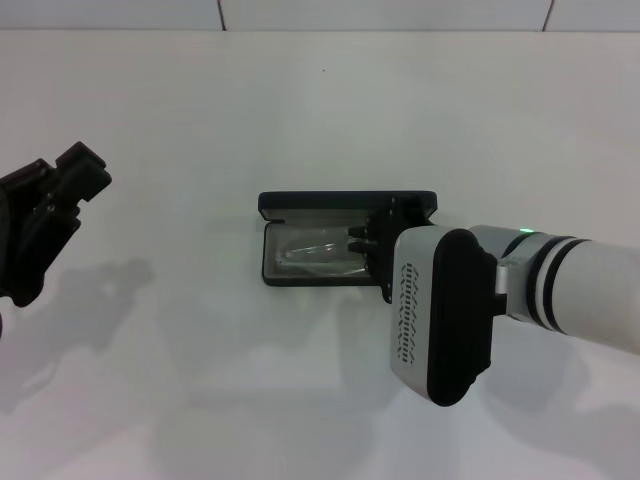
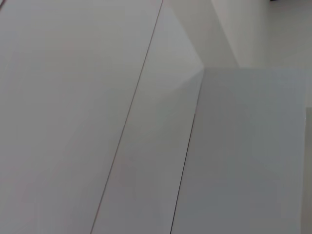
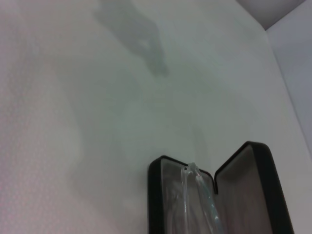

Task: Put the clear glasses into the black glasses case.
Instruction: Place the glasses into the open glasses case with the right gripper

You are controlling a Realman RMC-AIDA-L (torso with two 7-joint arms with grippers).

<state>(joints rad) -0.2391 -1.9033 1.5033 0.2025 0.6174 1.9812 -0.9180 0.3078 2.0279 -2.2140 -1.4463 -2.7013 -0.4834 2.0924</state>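
The black glasses case [image 1: 300, 204] lies open in the middle of the white table, its lid folded back on the far side. Inside its grey tray lie the clear glasses [image 1: 310, 252]. My right gripper [image 1: 362, 240] reaches in from the right and sits over the right end of the case, at the glasses' end. In the right wrist view the case [image 3: 256, 168] stands open with the glasses [image 3: 200, 187] in the tray half. My left gripper [image 1: 65, 175] hangs at the far left, well away from the case.
The white table [image 1: 200, 380] stretches around the case on all sides. A tiled wall edge [image 1: 400, 15] runs along the back. The left wrist view shows only pale flat surfaces and seams.
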